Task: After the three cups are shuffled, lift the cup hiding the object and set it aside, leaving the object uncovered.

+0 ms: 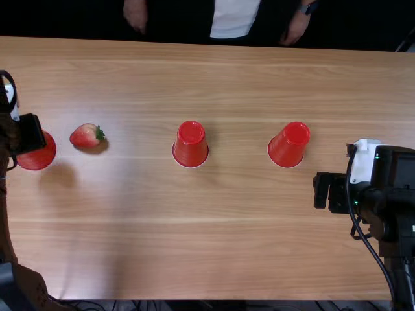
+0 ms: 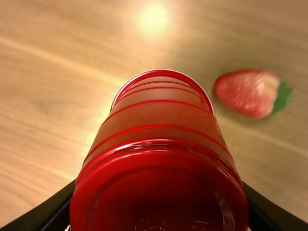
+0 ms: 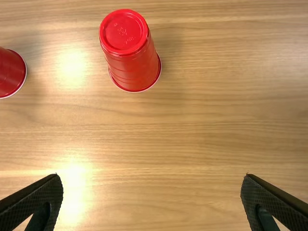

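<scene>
A strawberry lies bare on the wooden table at the left. Just left of it, my left gripper is shut on an upturned red cup. In the left wrist view this cup sits between my fingers, with the strawberry beyond it; its rim is clear of the table. Two more red cups stand mouth down, one in the middle and one to the right. My right gripper is open near the right cup, apart from it.
A person stands behind the table's far edge, hands off the table. The middle cup also shows in the right wrist view. Bare wood lies between the cups and the near edge.
</scene>
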